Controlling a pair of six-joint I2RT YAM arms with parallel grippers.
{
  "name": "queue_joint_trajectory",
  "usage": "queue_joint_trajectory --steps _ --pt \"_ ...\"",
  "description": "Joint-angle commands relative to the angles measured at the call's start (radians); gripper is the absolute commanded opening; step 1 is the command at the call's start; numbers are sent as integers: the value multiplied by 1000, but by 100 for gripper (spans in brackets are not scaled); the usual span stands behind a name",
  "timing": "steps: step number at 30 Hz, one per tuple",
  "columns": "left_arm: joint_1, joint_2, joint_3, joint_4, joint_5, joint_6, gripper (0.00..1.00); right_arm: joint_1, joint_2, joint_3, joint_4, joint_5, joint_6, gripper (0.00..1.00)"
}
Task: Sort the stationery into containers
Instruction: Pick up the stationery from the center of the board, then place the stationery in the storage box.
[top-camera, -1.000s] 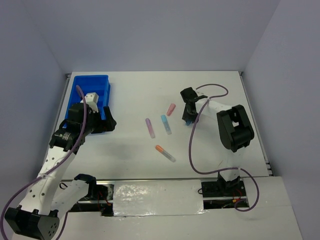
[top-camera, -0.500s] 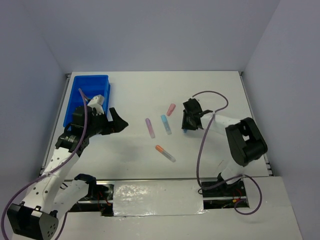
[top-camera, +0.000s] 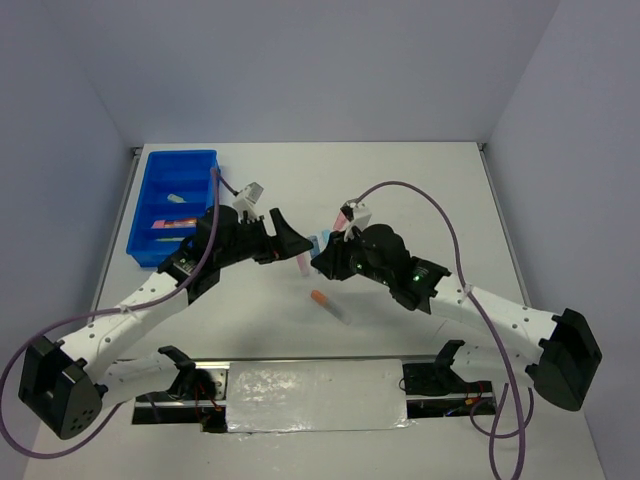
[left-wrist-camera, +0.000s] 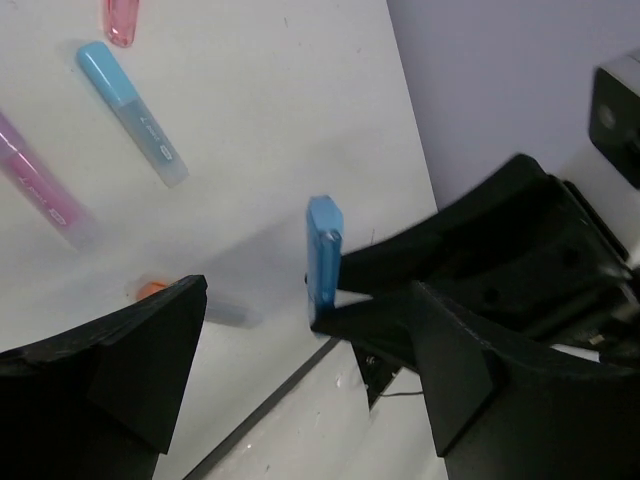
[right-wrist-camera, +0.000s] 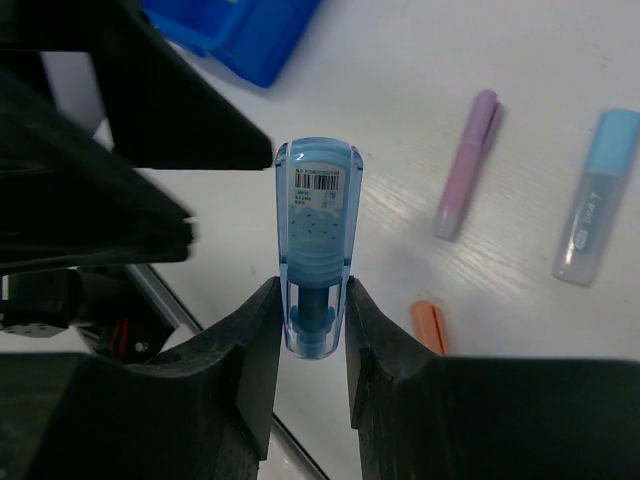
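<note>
1. Currently, a short translucent blue capped marker (right-wrist-camera: 318, 230) is clamped in the right gripper (right-wrist-camera: 312, 300), above the white desk (right-wrist-camera: 400, 90).
2. The left gripper (top-camera: 285, 243) is held with jaws apart, near it.

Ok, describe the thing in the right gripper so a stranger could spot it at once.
Above the table, near its middle, find the right gripper. Clamped in it is a stubby clear-blue piece with a barcode label; the markers nearby lie loose on the table.

Top camera overlooks the table (top-camera: 420, 180); close, opposed wrist cameras share the held blue marker (right-wrist-camera: 315, 230).
</note>
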Motion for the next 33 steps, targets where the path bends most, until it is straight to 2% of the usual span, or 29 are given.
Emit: queue_joint_trajectory --steps 1,4,10,11,14,19,20,21,22,23,24,25,26,27,28,29,31,33 --pt "-20 26 63 21 -101 -22 93 30 -39 -4 96 -5 12 0" --pt "-23 30 70 21 -115 -19 90 64 -43 33 90 -19 -8 0" --pt "-24 52 79 21 -117 -15 72 100 -30 77 89 -25 -35 0" --pt "-24 55 80 21 -106 -16 62 104 -22 82 86 -11 -35 0" --pt "-32 64 80 21 -95 -19 49 107 3 108 63 26 -21 0" --pt "-40 63 68 33 -75 -28 44 107 70 195 6 104 -17 0" --pt "-40 61 65 32 -75 -30 31 107 93 203 4 101 -20 0" --pt "-40 61 70 29 -78 -30 23 107 102 218 6 102 -21 0" --pt "-40 63 77 21 -81 -27 10 105 121 224 7 104 -21 0" --pt "-40 63 83 18 -85 -24 2 107 127 230 7 107 -21 0" --pt "-40 66 91 -14 -92 -21 0 105 135 235 7 110 -21 0" --pt "-40 69 111 -28 -117 -7 0 107 139 247 1 115 -23 3" --pt "-40 70 125 -74 -137 1 0 104 147 250 -6 121 -21 26" --pt "-38 72 143 -111 -172 13 0 105 144 241 -11 125 -20 45" --pt "-24 76 192 -151 -263 40 0 105 129 228 -7 135 -20 57" --pt "-12 79 214 -238 -304 48 0 102 115 212 -6 147 -18 76" --pt "87 93 269 -309 -409 48 0 98 64 159 -26 193 -9 79" --pt "201 127 295 -361 -404 29 0 75 27 105 -49 220 3 80"
